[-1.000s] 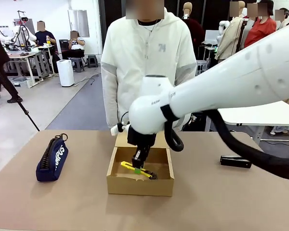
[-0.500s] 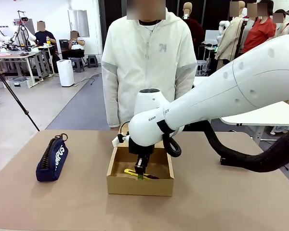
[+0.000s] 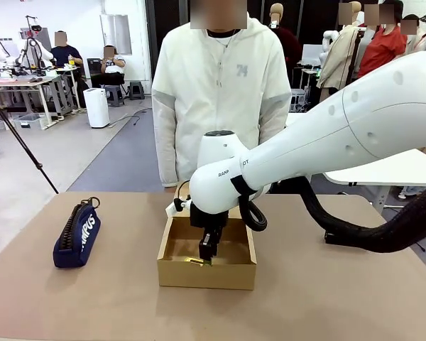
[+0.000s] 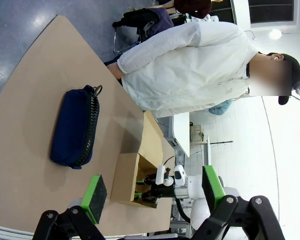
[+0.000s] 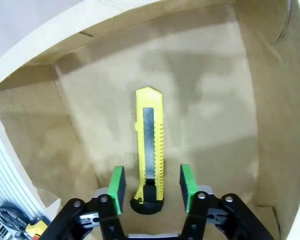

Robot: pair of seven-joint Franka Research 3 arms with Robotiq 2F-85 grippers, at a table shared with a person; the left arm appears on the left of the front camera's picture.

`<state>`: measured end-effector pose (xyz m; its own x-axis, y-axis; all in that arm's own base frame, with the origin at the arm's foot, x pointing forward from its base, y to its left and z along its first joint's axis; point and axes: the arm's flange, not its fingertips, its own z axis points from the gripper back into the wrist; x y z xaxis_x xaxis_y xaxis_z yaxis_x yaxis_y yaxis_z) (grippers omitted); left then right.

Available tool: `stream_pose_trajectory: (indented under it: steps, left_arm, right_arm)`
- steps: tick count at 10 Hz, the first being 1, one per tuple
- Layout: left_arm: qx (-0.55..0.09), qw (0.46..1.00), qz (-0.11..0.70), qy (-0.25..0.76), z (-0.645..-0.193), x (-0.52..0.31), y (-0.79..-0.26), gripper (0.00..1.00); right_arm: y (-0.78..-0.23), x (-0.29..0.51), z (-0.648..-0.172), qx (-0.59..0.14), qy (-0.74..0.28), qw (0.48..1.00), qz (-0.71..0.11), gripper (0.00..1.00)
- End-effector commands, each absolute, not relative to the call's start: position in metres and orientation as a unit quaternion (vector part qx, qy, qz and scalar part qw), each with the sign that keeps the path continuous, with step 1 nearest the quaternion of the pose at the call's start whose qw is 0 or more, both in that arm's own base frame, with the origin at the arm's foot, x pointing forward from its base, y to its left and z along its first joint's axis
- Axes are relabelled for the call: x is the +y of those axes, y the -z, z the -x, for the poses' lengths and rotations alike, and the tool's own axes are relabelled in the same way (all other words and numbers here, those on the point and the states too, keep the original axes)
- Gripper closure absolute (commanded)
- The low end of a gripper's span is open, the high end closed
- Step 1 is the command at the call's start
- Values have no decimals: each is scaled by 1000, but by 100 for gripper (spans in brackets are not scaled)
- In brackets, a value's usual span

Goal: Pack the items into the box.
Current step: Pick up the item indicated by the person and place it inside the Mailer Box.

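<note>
Your brown desk (image 3: 341,305) carries the open brown cardboard box (image 3: 206,273) at its middle, toward the far edge. The navy zip pouch with white lettering (image 3: 77,236) lies outside the box near the left edge. The small black bar (image 3: 347,239) lies outside it near the right edge. The slim yellow-and-black pen-like tool (image 5: 150,145) lies flat on the box floor. Your right gripper (image 5: 151,176) hangs inside the box, jaws spread either side of the tool's black end and touching neither side. Your left gripper (image 4: 154,190) hangs well back from the box, jaws wide and empty. By my reading, one item of three is packed; the pouch and bar remain.
</note>
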<state>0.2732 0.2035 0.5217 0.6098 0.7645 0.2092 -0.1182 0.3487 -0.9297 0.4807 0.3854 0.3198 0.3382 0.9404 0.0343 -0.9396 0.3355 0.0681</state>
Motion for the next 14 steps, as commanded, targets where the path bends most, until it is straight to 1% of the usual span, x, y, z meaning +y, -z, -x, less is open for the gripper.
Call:
stream_pose_trajectory:
  steps: [1, 3, 6, 7, 8, 9, 10, 11, 12, 14]
  left_arm:
    - [-336, 746, 496, -289, -273, 204, -522, 0]
    - [-336, 746, 496, -289, -273, 204, -522, 0]
    - [-336, 746, 496, -289, -273, 204, -522, 0]
    - [-336, 746, 496, -289, -273, 204, -522, 0]
    - [-336, 746, 496, -289, -273, 204, -522, 0]
    - [-336, 746, 496, -289, -273, 204, -522, 0]
    - [-336, 746, 496, -289, -273, 204, -522, 0]
    - [-336, 746, 496, -289, -273, 204, -522, 0]
    - [-336, 746, 496, -289, -273, 204, -522, 0]
    - [-336, 746, 496, -289, -273, 204, -522, 0]
  right_arm:
    - [-325, 386, -483, -3, -570, 821, -29, 0]
    - [-334, 382, -487, -20, -560, 828, -33, 0]
    - [-372, 366, -493, -63, -528, 845, -46, 0]
    - [-392, 355, -496, -63, -504, 860, -44, 0]
    - [-417, 338, -499, -43, -467, 881, -69, 0]
    - [-446, 312, -500, -22, -398, 910, -115, 0]
    - [-475, 267, -501, 16, -305, 940, -154, 0]
    - [-497, 222, -503, 39, -214, 954, -205, 0]
    - [-516, 170, -507, 65, -141, 955, -253, 0]
    - [-538, 61, -507, 96, 9, 922, -374, 0]
